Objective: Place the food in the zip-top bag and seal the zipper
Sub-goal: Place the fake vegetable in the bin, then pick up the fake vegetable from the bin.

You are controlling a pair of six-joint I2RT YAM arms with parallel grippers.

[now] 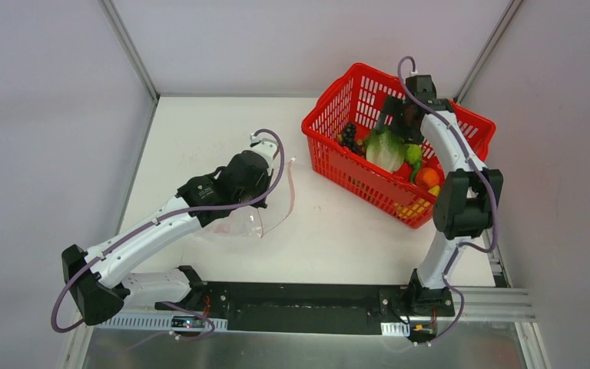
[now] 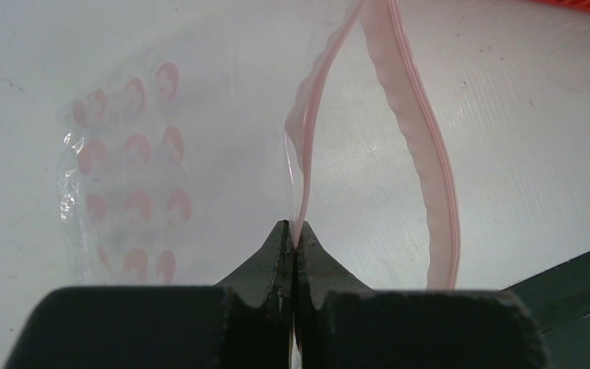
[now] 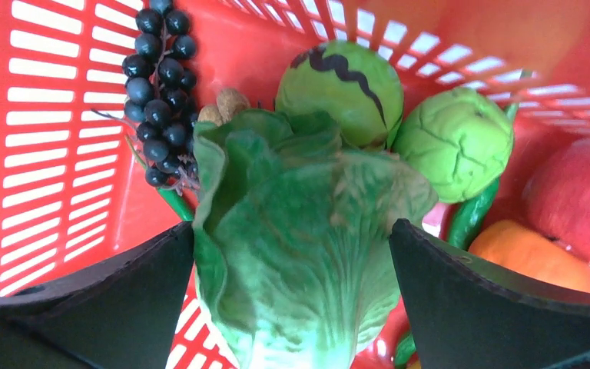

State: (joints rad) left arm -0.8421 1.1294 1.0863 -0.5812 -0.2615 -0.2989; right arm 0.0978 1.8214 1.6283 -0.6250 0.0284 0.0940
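Note:
The clear zip-top bag (image 1: 265, 211) lies on the white table, partly under my left arm. My left gripper (image 2: 293, 231) is shut on one lip of its pink zipper (image 2: 422, 169). The other lip bows away, so the mouth gapes. The food sits in a red mesh basket (image 1: 338, 165). My right gripper (image 3: 292, 231) is down inside the basket, open wide, with a finger on either side of the green lettuce (image 3: 307, 192). Around the lettuce lie dark grapes (image 3: 157, 84), two green round fruits (image 3: 338, 84), a red fruit (image 3: 576, 200) and an orange one (image 3: 530, 254).
The basket walls (image 3: 46, 154) stand close on the left and behind my right gripper. Pink printed marks (image 2: 134, 177) show on the bag's flat part. White booth walls close in the table at the back and sides. A black rail (image 1: 299, 304) runs along the near edge.

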